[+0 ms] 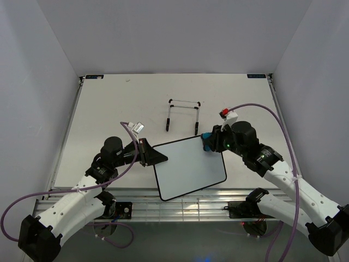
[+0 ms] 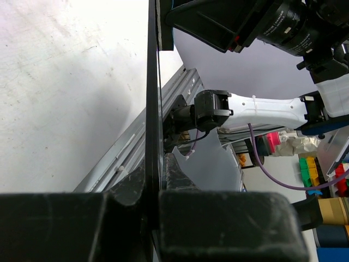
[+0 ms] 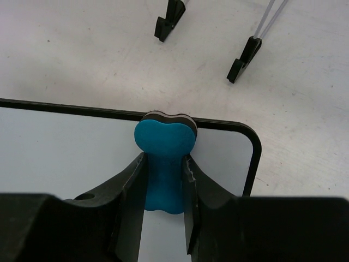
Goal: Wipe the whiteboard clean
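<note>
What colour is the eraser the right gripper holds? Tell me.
The eraser is blue; the right wrist view shows it best.

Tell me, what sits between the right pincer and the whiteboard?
A small blue eraser, clamped in the right pincer, its head at the far edge of the whiteboard, near a corner. The right wrist view shows this best.

Bright, even light with soft shadows; near foregrounds blurred.

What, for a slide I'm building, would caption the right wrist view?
Right hand grips the blue eraser at the far rim of the blank whiteboard, wire stand feet beyond.
</note>
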{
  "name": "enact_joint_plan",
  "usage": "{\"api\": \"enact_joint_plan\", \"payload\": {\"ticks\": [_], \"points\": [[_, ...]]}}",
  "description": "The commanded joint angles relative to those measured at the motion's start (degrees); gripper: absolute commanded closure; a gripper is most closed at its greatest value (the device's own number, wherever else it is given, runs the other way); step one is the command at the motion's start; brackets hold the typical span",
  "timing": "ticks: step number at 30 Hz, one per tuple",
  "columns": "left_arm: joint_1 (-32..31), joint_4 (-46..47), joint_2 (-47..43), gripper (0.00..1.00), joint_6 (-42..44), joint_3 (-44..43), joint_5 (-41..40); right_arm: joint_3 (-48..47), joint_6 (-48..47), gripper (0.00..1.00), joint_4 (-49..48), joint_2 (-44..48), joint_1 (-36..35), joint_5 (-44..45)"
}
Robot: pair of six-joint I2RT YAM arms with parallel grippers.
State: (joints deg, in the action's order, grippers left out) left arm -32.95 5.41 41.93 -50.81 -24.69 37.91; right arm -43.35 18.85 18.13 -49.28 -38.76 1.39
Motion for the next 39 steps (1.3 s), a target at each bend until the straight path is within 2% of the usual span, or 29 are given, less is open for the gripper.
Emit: {"api": "enact_joint_plan", "payload": {"ticks": [1, 3, 8, 11, 14, 15, 17, 20, 23, 25, 26, 30, 36, 37, 39], "points": [[-1.4, 15.1, -3.3, 1.00, -1.9, -3.9, 12.6, 0.6, -2.1, 0.75, -2.1, -2.5, 0.5, 4.8], [-1.4, 14.7, -3.9, 1.00, -1.8, -3.9, 12.3, 0.3, -2.9, 0.75, 1.9, -3.3, 2.7, 9.5], [-1.4, 11.6, -5.2, 1.00, -0.1, -4.6, 10.3, 2.9, -3.9, 0.75, 5.2, -2.2, 11.7, 9.1], [-1.4, 11.6, -4.6, 1.00, 0.1, -4.6, 10.3, 4.2, -4.7, 0.75, 5.0, -1.6, 13.0, 6.1], [-1.4, 11.8, -3.8, 1.00, 0.0, -4.5, 10.0, 4.8, -4.3, 0.75, 2.8, -0.9, 12.9, -1.2], [-1.4, 11.8, -3.3, 1.00, 0.1, -4.3, 9.7, 4.9, -3.9, 0.75, 1.8, -0.6, 12.9, -6.2], [-1.4, 11.0, -2.8, 1.00, -0.1, -4.4, 7.7, 4.9, -3.3, 0.75, 0.9, 0.1, 12.9, -6.0], [-1.4, 3.6, -1.9, 1.00, 2.0, -6.0, 2.6, 3.0, -3.1, 0.75, 5.1, -1.0, 13.5, 8.8], [-1.4, -6.3, -1.9, 1.00, 6.9, -9.7, -3.3, 2.0, -3.1, 0.75, 7.8, -3.4, 16.6, 13.5], [-1.4, -12.7, -3.2, 1.00, 11.4, -13.1, -8.0, 2.1, -2.9, 0.75, 7.9, -4.4, 19.9, 13.8], [-1.4, -17.8, -3.4, 1.00, 12.7, -14.1, -12.9, 2.7, -2.8, 0.75, 7.6, -4.7, 21.0, 13.2], [-1.5, -26.9, -4.5, 1.00, 18.3, -19.7, -21.8, 3.9, -2.5, 0.73, 7.3, -7.5, 22.7, 12.2], [-1.4, -28.6, -2.2, 1.00, 24.7, -25.2, -22.7, 6.1, -2.2, 0.64, 3.5, -11.9, 22.9, 8.0], [-1.4, -28.4, -1.6, 1.00, 25.1, -25.8, -22.3, 6.0, -2.2, 0.59, 3.1, -12.4, 23.0, 8.0], [-1.4, -28.0, 0.4, 1.00, 26.3, -27.1, -21.9, 5.6, -2.2, 0.56, 2.9, -14.4, 23.3, 8.4]]}}
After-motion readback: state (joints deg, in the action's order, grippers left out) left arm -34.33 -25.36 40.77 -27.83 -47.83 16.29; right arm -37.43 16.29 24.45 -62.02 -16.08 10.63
